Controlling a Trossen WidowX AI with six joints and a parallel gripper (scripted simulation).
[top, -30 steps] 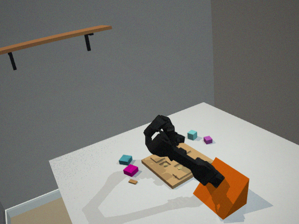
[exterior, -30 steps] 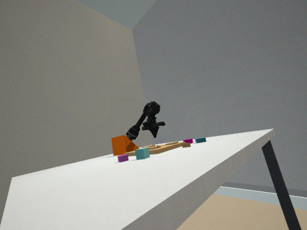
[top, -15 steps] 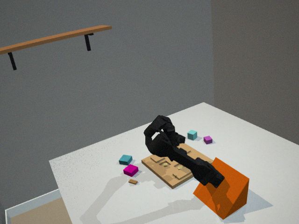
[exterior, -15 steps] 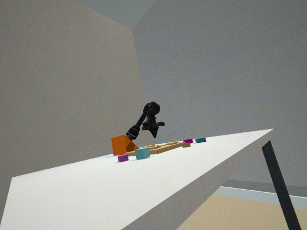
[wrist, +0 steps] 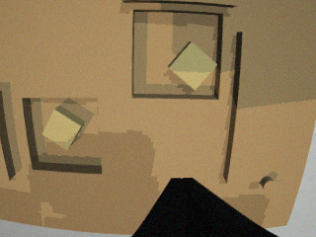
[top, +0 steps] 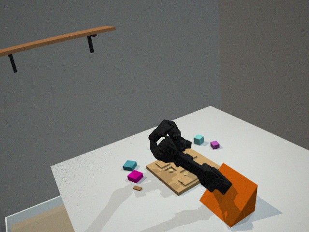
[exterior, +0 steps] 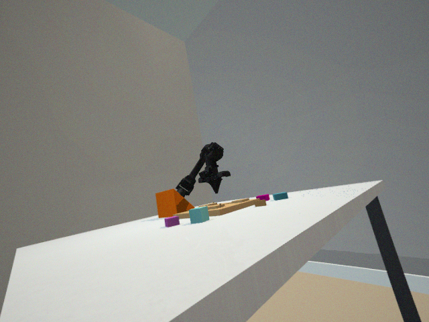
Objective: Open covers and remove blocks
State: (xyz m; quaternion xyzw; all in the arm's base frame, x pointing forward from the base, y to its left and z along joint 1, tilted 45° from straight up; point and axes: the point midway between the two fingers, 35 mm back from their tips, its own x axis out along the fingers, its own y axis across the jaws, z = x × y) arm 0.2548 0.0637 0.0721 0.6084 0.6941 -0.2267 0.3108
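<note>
The tan puzzle board (top: 155,170) (exterior: 228,208) (wrist: 66,34) lies on the white table in front of the orange arm base. In the wrist view two wells stand uncovered. One pale yellow block (wrist: 193,66) (top: 186,174) sits in the larger well and another pale yellow block (wrist: 61,126) (top: 171,170) in the smaller one. My gripper (exterior: 215,190) (wrist: 181,188) is shut and empty, and hangs a little above the board near its edge. In the top view the arm hides the fingertips.
On the table lie a teal block (top: 129,165) (exterior: 279,196), a magenta block (top: 134,176), another teal block (top: 198,139) (exterior: 198,214) and a purple block (top: 215,144) (exterior: 171,221). A small brown piece (top: 137,188) lies loose. The orange base (top: 237,199) (exterior: 166,204) stands beside the board.
</note>
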